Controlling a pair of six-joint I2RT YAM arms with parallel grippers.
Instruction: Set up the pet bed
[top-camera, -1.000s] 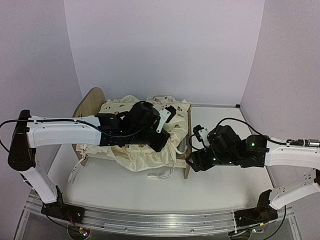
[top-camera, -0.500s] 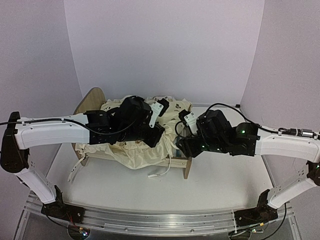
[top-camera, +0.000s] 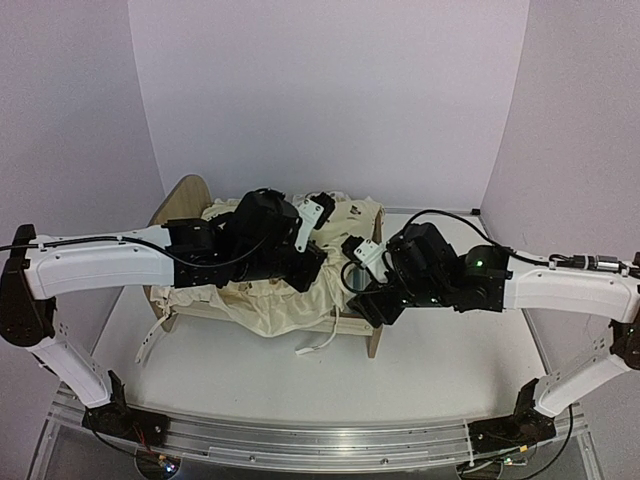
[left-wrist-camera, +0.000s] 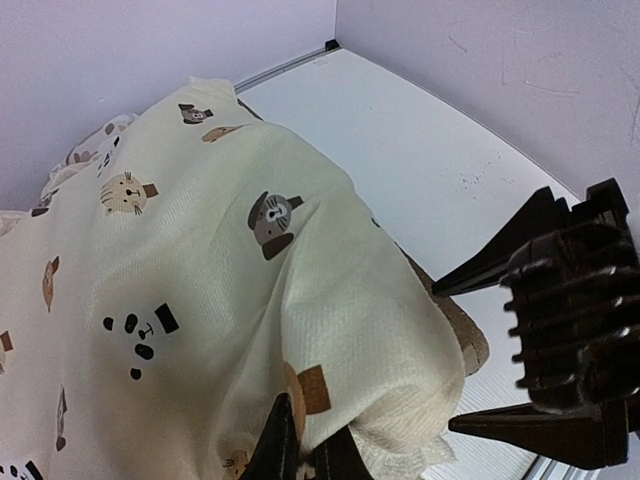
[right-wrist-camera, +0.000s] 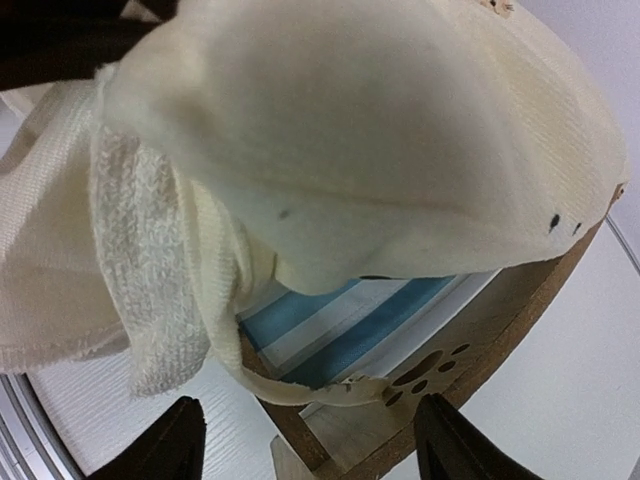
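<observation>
The pet bed (top-camera: 184, 200) is a light-wood frame with its arched headboard at the left. Its footboard (right-wrist-camera: 432, 376) has paw cutouts, and the blue-and-white striped base (right-wrist-camera: 350, 322) shows just behind it. A cream animal-print cushion (top-camera: 262, 305) lies crumpled over the frame and hangs over the front rail. My left gripper (left-wrist-camera: 306, 446) is shut on a fold of that cushion (left-wrist-camera: 200, 260) near the foot end. My right gripper (right-wrist-camera: 315, 452) is open just outside the footboard corner, below the lifted cushion (right-wrist-camera: 380, 150), with nothing between its fingers.
A white tie strap (top-camera: 322, 348) from the cushion trails onto the white table (top-camera: 440, 370) in front of the bed. Purple walls close in the back and both sides. The right gripper's black fingers (left-wrist-camera: 570, 330) show close beside the cushion corner.
My right arm has moved a little left and up at the bed's foot end. My left gripper has shifted slightly left and back, keeping its hold on the cushion.
</observation>
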